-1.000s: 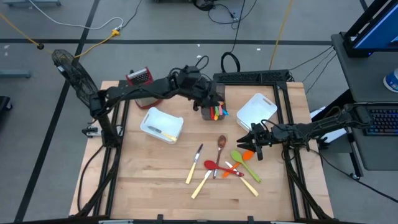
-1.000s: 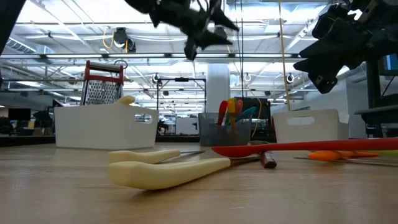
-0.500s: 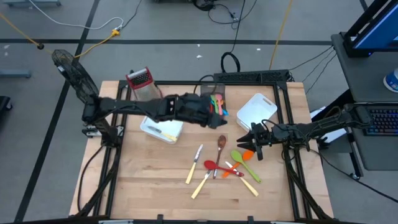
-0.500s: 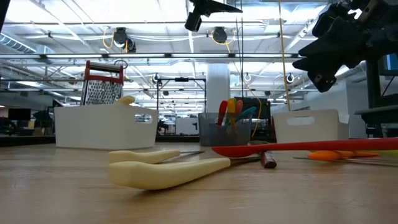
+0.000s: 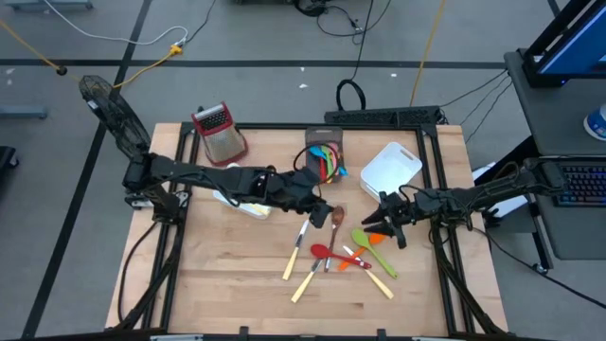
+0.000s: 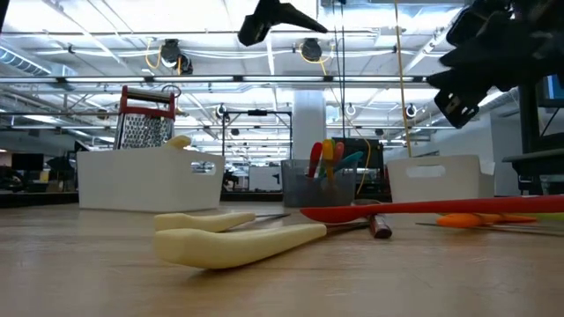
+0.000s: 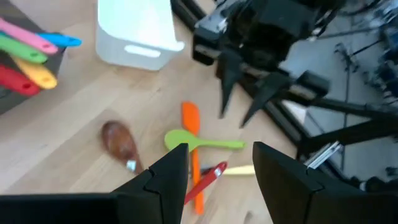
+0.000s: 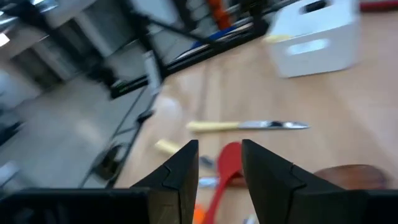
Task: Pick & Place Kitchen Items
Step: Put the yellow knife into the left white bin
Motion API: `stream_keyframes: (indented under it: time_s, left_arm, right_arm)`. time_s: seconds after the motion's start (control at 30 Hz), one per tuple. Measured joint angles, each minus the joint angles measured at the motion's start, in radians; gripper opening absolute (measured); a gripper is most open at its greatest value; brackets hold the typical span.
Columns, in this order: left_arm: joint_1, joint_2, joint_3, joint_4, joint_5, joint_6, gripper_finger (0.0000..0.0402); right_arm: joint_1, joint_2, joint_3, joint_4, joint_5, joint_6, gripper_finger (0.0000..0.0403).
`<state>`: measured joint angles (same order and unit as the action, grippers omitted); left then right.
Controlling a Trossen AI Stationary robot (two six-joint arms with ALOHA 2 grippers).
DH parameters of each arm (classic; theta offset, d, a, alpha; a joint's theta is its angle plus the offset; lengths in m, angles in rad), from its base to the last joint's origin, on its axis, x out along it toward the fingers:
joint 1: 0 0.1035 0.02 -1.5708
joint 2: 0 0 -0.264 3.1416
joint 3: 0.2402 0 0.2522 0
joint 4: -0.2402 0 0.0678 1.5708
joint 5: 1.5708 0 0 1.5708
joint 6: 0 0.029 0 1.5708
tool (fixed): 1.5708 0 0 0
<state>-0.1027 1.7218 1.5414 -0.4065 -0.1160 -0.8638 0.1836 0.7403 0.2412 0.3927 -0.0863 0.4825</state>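
Observation:
Several kitchen items lie loose on the wooden table: a brown wooden spoon (image 5: 336, 217), a green spoon (image 5: 364, 241), an orange spatula (image 5: 377, 236), a red spoon (image 5: 326, 252) and cream-handled cutlery (image 5: 297, 248). More coloured utensils stand in a dark holder (image 5: 326, 161) at the far middle. My left gripper (image 5: 320, 206) hovers open above the table, just left of the wooden spoon (image 7: 119, 140), with nothing between its fingers. My right gripper (image 5: 382, 224) hangs open in the air over the orange spatula, holding nothing; the red spoon (image 8: 227, 163) shows beyond its fingers.
A white bin (image 5: 390, 170) stands at the far right, and another white bin (image 5: 244, 196) sits partly under my left arm. A red-topped metal grater (image 5: 220, 133) stands at the far left. Bare wood lies along the near edge (image 5: 237, 294).
My left gripper has swung away from the dark holder toward the table's near edge, rolling about its own axis as it went, and now hangs beside the wooden spoon. Its fingers have stayed open. The utensils on the table have not moved.

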Motion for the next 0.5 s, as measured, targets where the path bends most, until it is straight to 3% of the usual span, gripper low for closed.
stream_keyframes:
  time_s: [0.23,0.5]
  left_arm:
    - [-0.008,0.000,0.000,-0.245,-0.049,-0.087,0.0182]
    - [-0.025,-0.038,0.001,-0.312,-0.068,0.038,0.0182]
  right_arm:
    - [0.002,0.000,0.017,-0.001,-0.104,-0.072,0.0114]
    - [0.002,0.000,0.053,-0.002,-0.034,-0.078,0.0114]
